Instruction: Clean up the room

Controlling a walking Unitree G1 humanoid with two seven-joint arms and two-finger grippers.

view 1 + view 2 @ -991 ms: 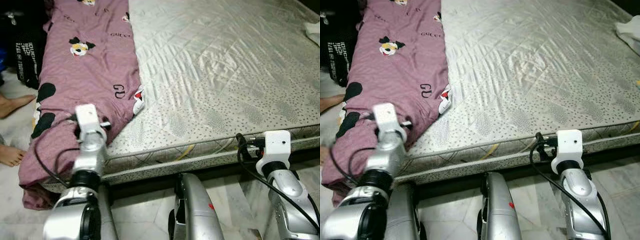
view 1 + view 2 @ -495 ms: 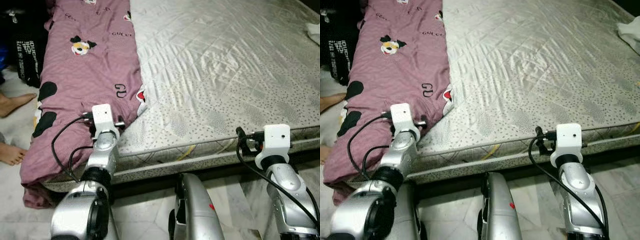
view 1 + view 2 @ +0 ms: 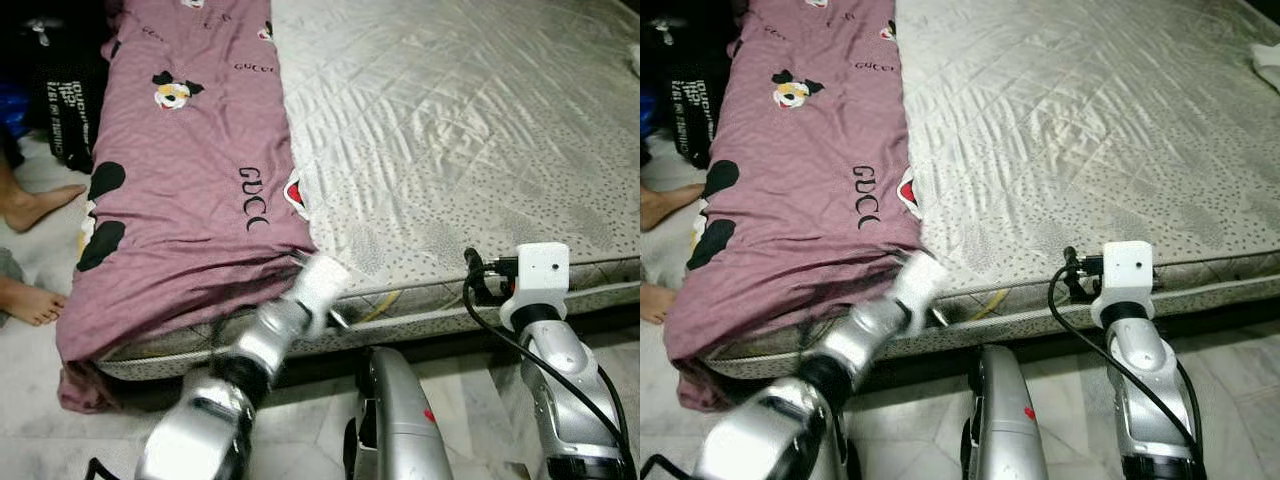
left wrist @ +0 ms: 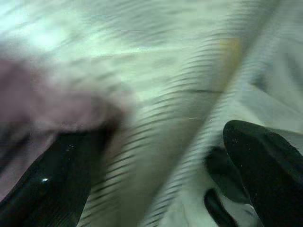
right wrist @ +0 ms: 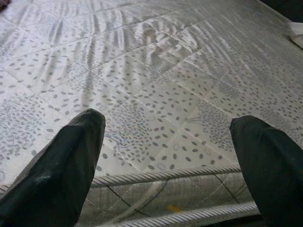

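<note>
You're working the left gripper [image 4: 156, 189], fingers spread, at the blanket [image 3: 190, 200] hem just beside it on the mattress [image 3: 450, 120] edge (blurred). Next, pinch that hem. The right gripper [image 5: 170, 156] is hovering open.

A: Sheet status?
B: Mauve bedsheet [image 3: 190, 190], cartoon mouse prints and black "GUCCI" lettering. Bunched in a long strip along the mattress's [image 3: 460, 130] left side, running from the far end to the near left corner.
A: Hanging off?
B: Yes, it drapes over the left edge and the near corner, and a fold reaches the floor. Creased at the near end.
A: Mattress?
B: Quilted, pale grey-white with a speckled leaf pattern; otherwise uncovered.
</note>
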